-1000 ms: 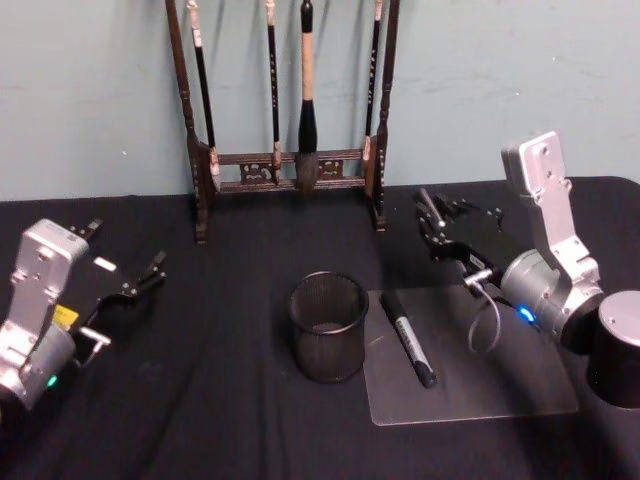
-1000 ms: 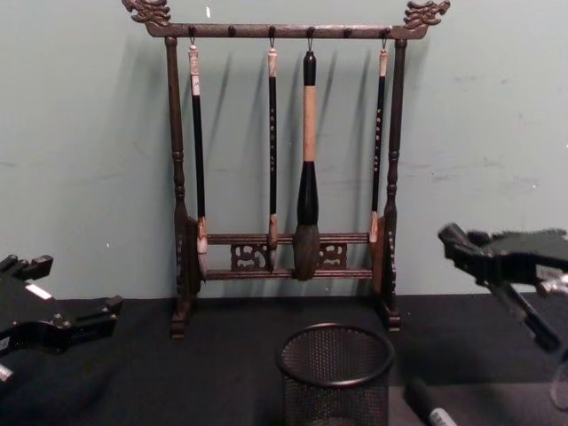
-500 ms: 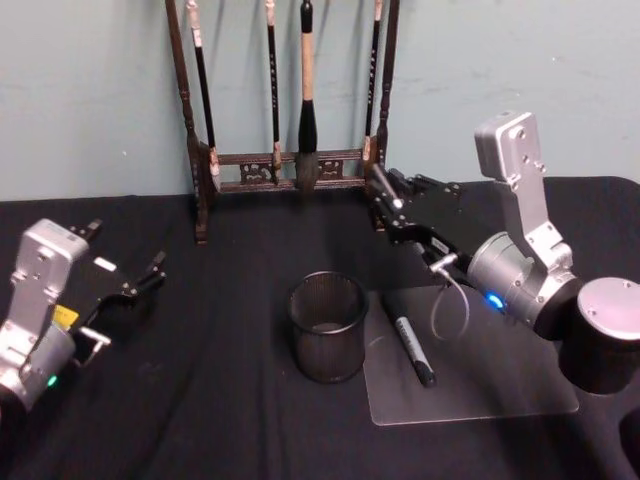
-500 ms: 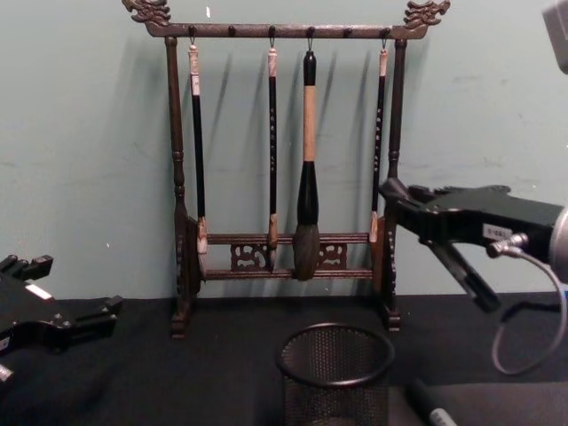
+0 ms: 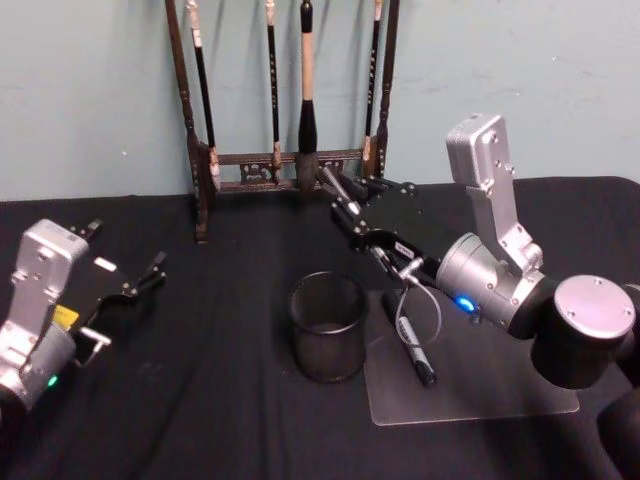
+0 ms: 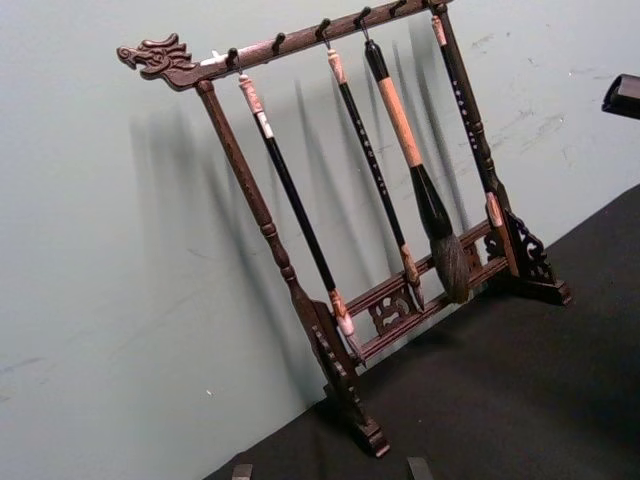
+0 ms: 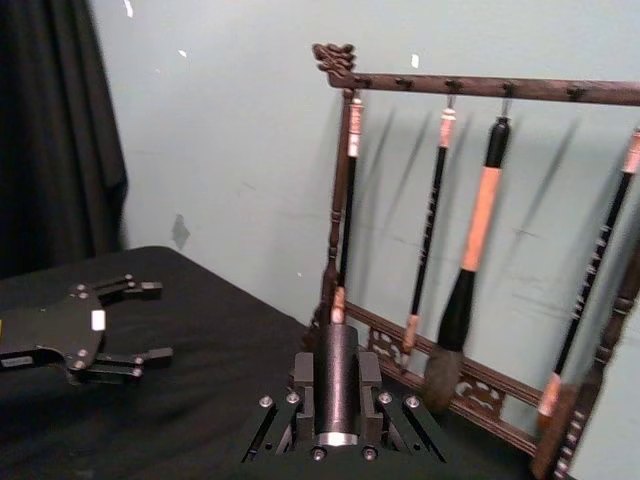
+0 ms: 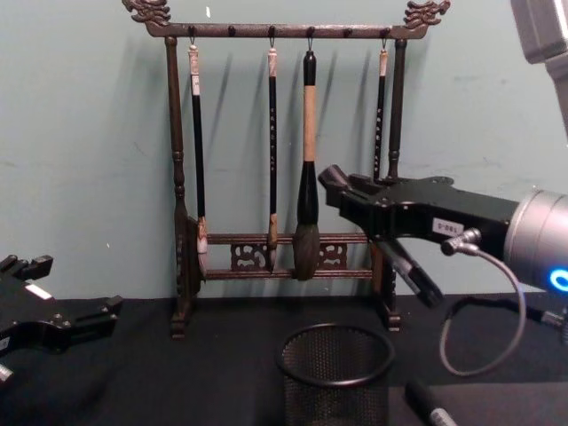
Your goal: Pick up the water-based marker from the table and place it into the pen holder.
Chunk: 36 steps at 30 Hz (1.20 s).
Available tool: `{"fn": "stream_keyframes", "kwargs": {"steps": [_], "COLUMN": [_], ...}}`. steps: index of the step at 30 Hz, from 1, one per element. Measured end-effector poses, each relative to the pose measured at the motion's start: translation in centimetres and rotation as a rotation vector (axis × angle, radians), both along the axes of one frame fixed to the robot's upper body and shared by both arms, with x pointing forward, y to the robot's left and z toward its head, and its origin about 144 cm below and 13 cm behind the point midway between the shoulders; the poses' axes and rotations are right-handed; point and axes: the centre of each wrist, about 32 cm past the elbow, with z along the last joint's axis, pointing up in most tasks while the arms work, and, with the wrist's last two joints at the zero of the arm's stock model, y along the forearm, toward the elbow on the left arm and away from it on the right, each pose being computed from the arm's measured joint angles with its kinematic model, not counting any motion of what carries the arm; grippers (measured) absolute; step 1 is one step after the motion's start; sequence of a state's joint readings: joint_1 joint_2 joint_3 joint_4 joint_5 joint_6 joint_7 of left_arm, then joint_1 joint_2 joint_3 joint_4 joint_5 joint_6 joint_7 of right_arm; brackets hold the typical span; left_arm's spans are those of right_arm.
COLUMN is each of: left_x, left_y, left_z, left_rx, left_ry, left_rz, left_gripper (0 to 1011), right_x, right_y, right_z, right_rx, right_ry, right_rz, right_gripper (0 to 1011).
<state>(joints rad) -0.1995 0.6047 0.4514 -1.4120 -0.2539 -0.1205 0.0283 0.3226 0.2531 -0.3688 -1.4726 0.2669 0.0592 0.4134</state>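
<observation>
- Head view: the right gripper [image 5: 342, 212] hangs above the black surface [image 5: 200, 400] with its fingers nearly shut on a dark cylinder between them. The marker [image 5: 408, 342] lies flat on a clear sheet [image 5: 480, 385], below the gripper's body and back behind its fingertips. The pen holder [image 5: 328, 326] stands upright below the fingertips, just beside the marker but not touching it. Beyond the fingertips stands the wooden brush rack [image 5: 290, 158]. Well off on the other side, the left gripper [image 5: 128, 248] sits low over the cloth, its fingers parted and holding nothing.
- Left wrist view: ahead of the left gripper there is the rack with its hanging brushes [image 6: 410, 150], and black cloth.
- Right wrist view: the right gripper points at the rack's end post; the left gripper shows far off, fingers apart.
- Chest view: the right gripper's nearly shut fingers hang above the pen holder's rim, in front of the rack. The marker's end lies lower, beside the cup.
</observation>
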Motion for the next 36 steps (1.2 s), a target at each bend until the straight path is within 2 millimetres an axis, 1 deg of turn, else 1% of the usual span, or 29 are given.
{"fn": "stream_keyframes", "kwargs": {"steps": [5, 10, 17, 36], "left_x": [0.0, 0.0, 0.0, 0.0], "left_y": [0.0, 0.0, 0.0, 0.0], "left_z": [0.0, 0.0, 0.0, 0.0], "left_rx": [0.0, 0.0, 0.0, 0.0], "left_ry": [0.0, 0.0, 0.0, 0.0], "left_rz": [0.0, 0.0, 0.0, 0.0], "left_gripper": [1001, 1001, 1001, 1001], "right_x": [0.6, 0.7, 0.7, 0.3], "right_y": [0.7, 1.1, 1.8, 2.5], "right_z": [-0.3, -0.5, -0.7, -1.4], "right_rx": [0.018, 0.029, 0.039, 0.03], "right_ry": [-0.002, -0.004, 0.001, 0.034], "right_rz": [0.055, 0.078, 0.116, 0.168], "right_gripper": [255, 255, 255, 255]}}
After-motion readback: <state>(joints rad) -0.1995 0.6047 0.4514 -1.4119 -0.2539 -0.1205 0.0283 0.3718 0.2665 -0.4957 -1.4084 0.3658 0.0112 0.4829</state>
